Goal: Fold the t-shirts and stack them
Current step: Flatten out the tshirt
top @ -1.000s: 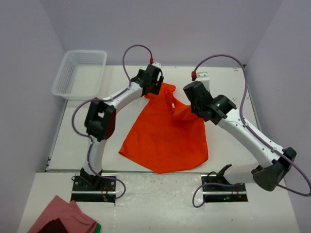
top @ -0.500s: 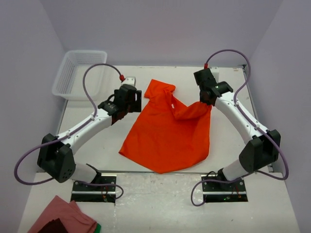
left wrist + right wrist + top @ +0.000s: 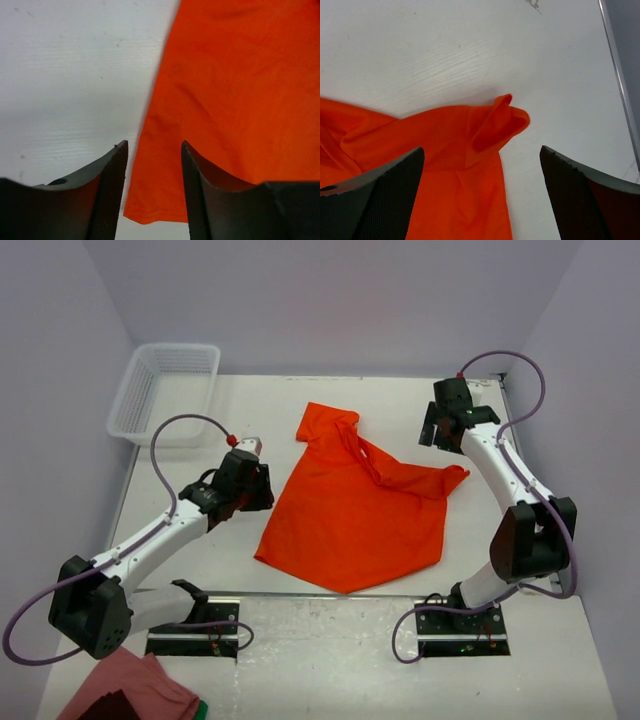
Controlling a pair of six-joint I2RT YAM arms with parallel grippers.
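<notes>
**A:** From up top first. See the white table (image 3: 400, 410)?
**B:** Yes. Closed in by pale purple walls (image 3: 330, 300) on three sides.
**A:** Anything at ten o'clock?
**B:** A white basket (image 3: 180, 347) with holes, up in that corner. Also a pink cloth (image 3: 130, 685) way down at seven o'clock, past the table's near edge.
**A:** Where to find the t-shirt (image 3: 355, 505)?
**B:** Right in the middle of the table. Bright orange, spread out, a bit bunched up near twelve o'clock.
**A:** And the left gripper (image 3: 265, 492)?
**B:** At nine o'clock of the t-shirt, just beside its edge.
**A:** The right gripper (image 3: 438, 432)?
**B:** At two o'clock, near the t-shirt's pointy corner.
**A:** Now look through the left wrist.
**B:** White table (image 3: 75, 75) at nine o'clock, orange t-shirt (image 3: 240, 100) from twelve to three. Left gripper (image 3: 152, 147) partly open, with a narrow gap between the dark fingers (image 3: 107, 185). Can see the hem in that gap. Not pinching it. Cannot tell about touching.
**A:** And the right wrist?
**B:** Right gripper (image 3: 481, 148) spread very wide, gripping nothing. Curled corner of the t-shirt (image 3: 440, 135) lying on the table (image 3: 445, 50) in between, pointing to one o'clock. Grey strip (image 3: 620, 75) along the table edge at three o'clock.
</notes>
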